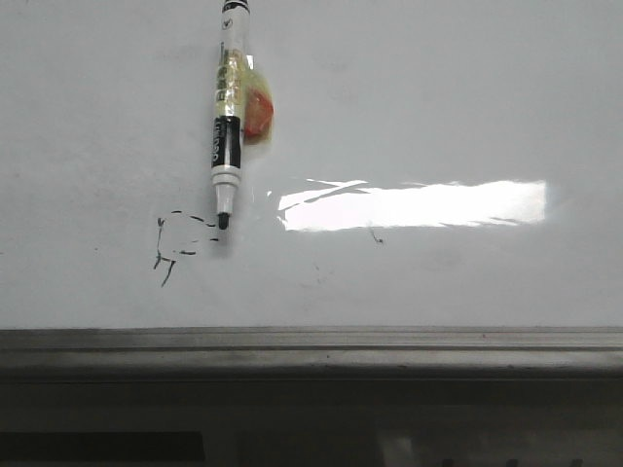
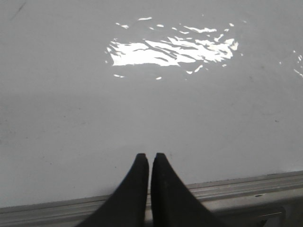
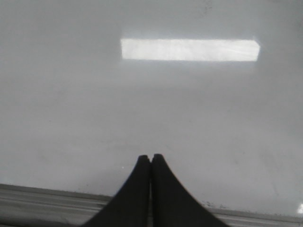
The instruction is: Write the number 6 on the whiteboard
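Note:
The whiteboard fills the front view, and no number 6 is in view on it. A black-and-white marker lies on the board with its cap off and its black tip toward the ledge. A yellow-orange piece sticks to its barrel. Neither gripper appears in the front view. In the left wrist view my left gripper is shut and holds nothing, just over the board near its edge. In the right wrist view my right gripper is shut and holds nothing, above bare board.
Faint broken black scribbles lie beside the marker tip. A tiny black speck sits under the bright glare patch. A grey metal ledge runs along the board's near edge and shows in both wrist views.

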